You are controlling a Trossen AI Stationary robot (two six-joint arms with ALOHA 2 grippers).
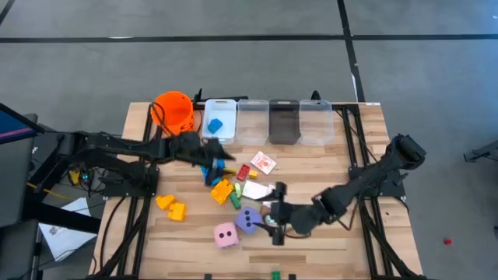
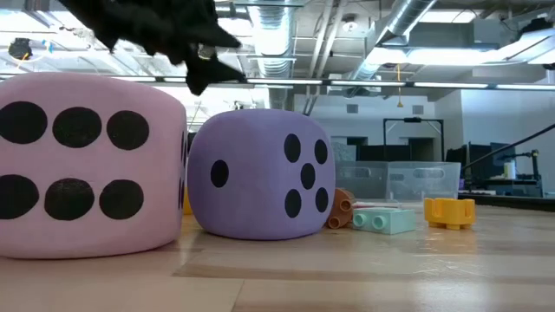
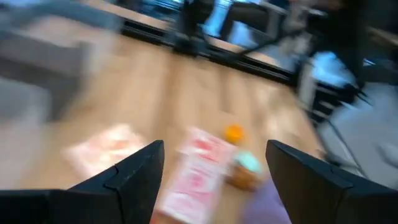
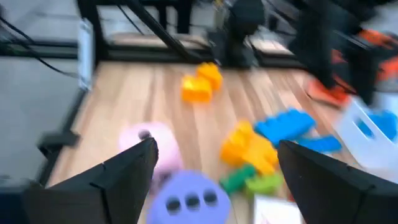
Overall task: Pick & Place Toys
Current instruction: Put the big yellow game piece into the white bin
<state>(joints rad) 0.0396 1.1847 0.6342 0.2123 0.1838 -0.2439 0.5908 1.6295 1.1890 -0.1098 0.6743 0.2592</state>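
High view tells the score: one blue block [image 1: 215, 124] sits in the leftmost clear bin [image 1: 220, 103], and that looks like the only toy put away so far. Everything else waits on the surface [image 1: 342, 241]: purple die [image 1: 248, 220] just in front of the right hand [image 1: 274, 224], whose fingers are spread wide with nothing between them, pink die [image 1: 226, 235] just beyond that. Yellow blocks [image 1: 172, 206] lie well off to its far side. Left hand [image 1: 220, 161], also released and empty, hovers over the blue and orange pieces, cards [image 1: 264, 162] close by. My call: early days, most of the sorting still ahead.
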